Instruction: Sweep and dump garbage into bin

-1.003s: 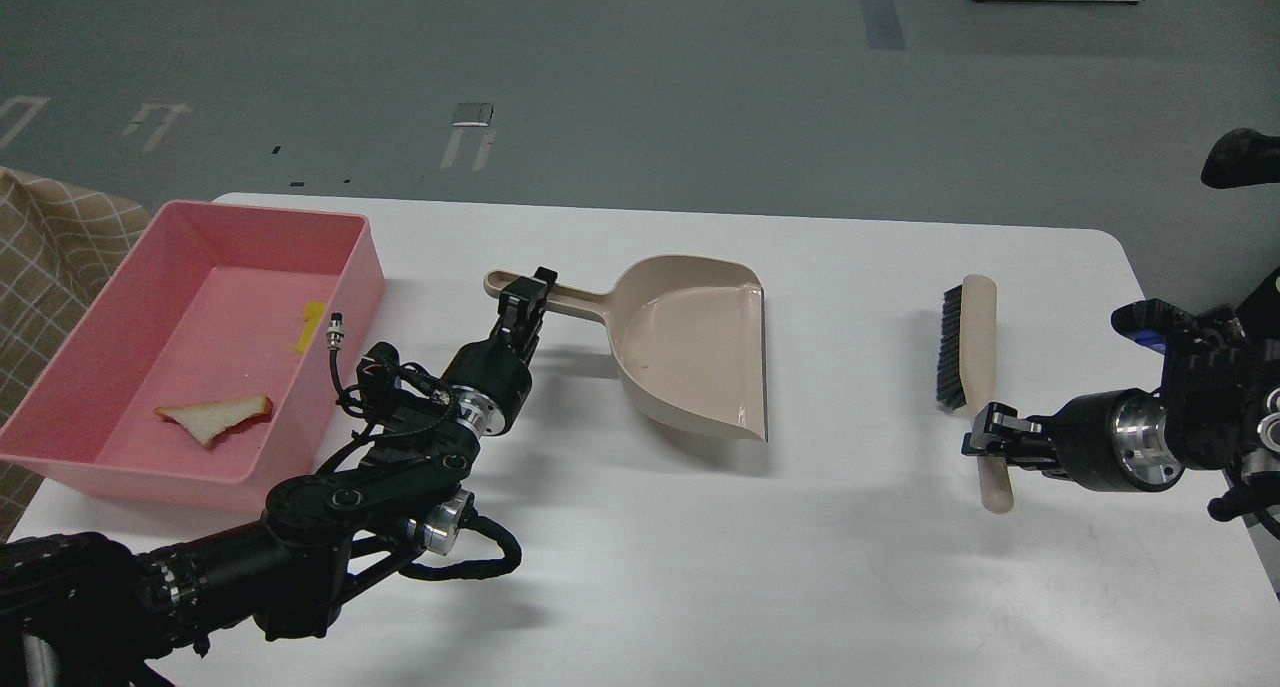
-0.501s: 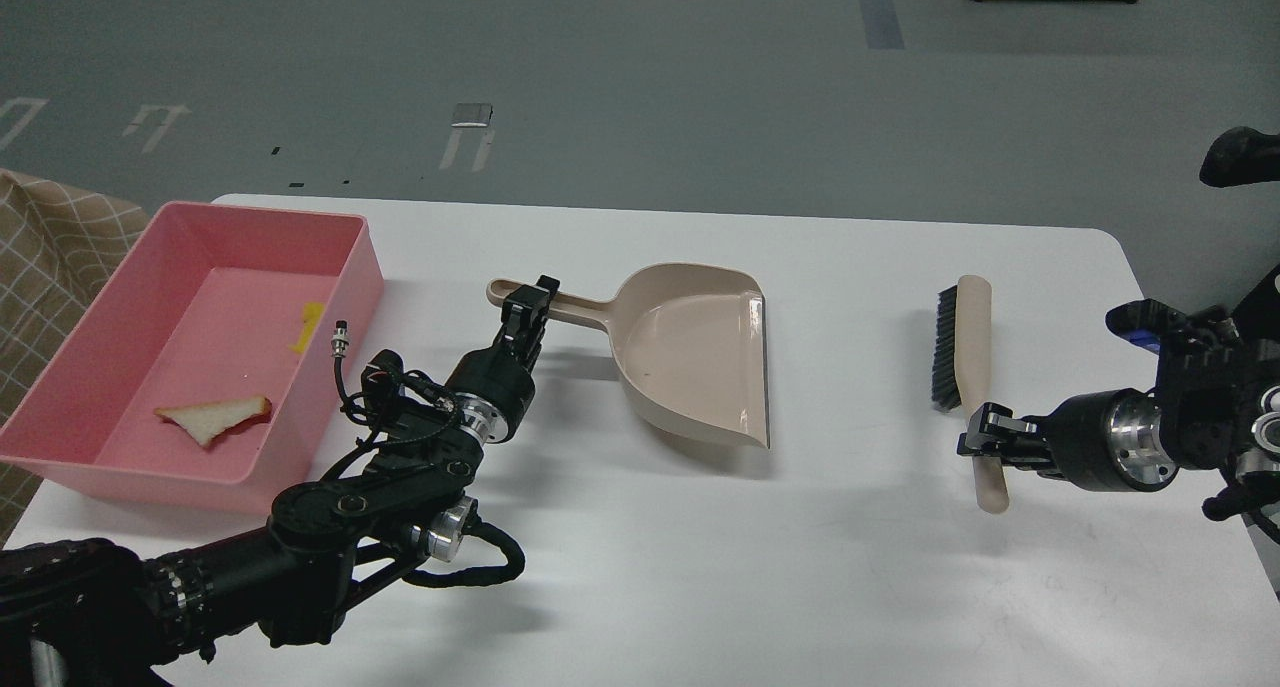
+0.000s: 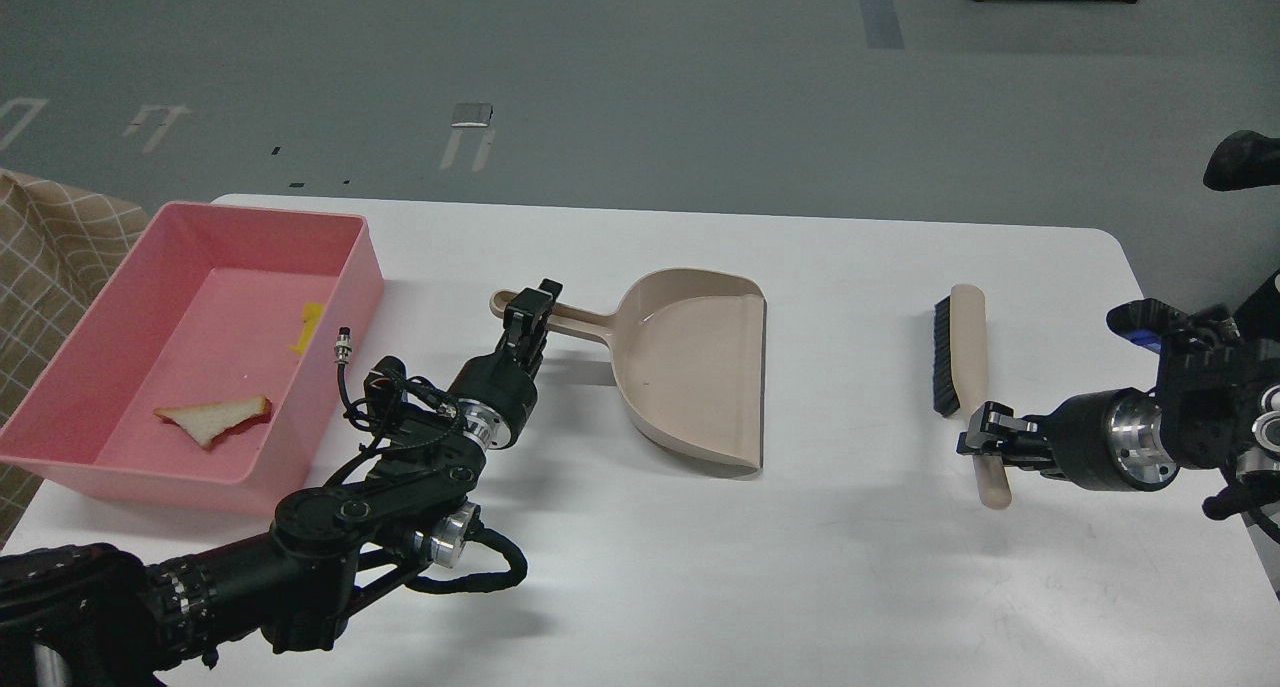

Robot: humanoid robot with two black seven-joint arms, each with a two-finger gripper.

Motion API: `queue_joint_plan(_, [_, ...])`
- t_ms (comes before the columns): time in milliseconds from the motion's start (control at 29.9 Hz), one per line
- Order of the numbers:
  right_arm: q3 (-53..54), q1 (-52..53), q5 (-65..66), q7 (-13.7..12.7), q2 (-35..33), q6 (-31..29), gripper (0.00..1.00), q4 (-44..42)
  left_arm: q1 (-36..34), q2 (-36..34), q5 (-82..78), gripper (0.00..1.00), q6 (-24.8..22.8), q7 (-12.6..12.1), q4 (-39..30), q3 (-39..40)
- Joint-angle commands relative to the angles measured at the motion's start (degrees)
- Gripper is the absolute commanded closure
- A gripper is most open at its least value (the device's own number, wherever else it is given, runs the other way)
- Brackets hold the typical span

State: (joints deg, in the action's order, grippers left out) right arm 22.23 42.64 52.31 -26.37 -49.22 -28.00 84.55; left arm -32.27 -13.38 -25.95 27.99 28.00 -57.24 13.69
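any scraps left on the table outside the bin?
No: the bread slice and the yellow sponge piece both lie inside the pink bin, and the dustpan looks empty.

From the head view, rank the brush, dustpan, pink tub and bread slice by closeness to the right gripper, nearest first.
1. Brush: its handle is in the right gripper.
2. Dustpan: table middle, to the left.
3. Pink tub: far left edge.
4. Bread slice: inside the tub, farthest left.
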Motion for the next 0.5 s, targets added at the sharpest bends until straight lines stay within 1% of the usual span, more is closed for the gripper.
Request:
queue_joint_plan(0, [0.0, 0.1, -0.1, 0.0, 0.0, 0.0, 0.55, 0.0, 0.4, 0.0, 0.2, 0.23, 0.0, 0.0, 0.0, 0.3])
queue_joint_plan(67, [0.3, 0.1, -0.3, 0.0, 0.0, 0.0, 0.44, 0.0, 0.6, 0.0, 0.3, 0.12, 0.0, 0.0, -0.1, 0.5])
queue_joint_plan(134, [0.4, 0.2, -0.4, 0.0, 0.0, 0.0, 0.41, 0.0, 0.6, 0.0, 0.4, 0.04, 0.0, 0.0, -0.2, 0.5])
queue_joint_plan(267, [0.4, 0.4, -0.5, 0.1, 0.0, 0.0, 0.31, 0.1, 1.1, 0.0, 0.3, 0.03, 0.0, 0.0, -1.0, 0.2])
queue_joint_plan(468, [0.6, 2.1, -0.5, 0.1, 0.0, 0.0, 0.31, 0.3, 1.8, -0.2, 0.2, 0.02, 0.0, 0.0, -1.2, 0.1])
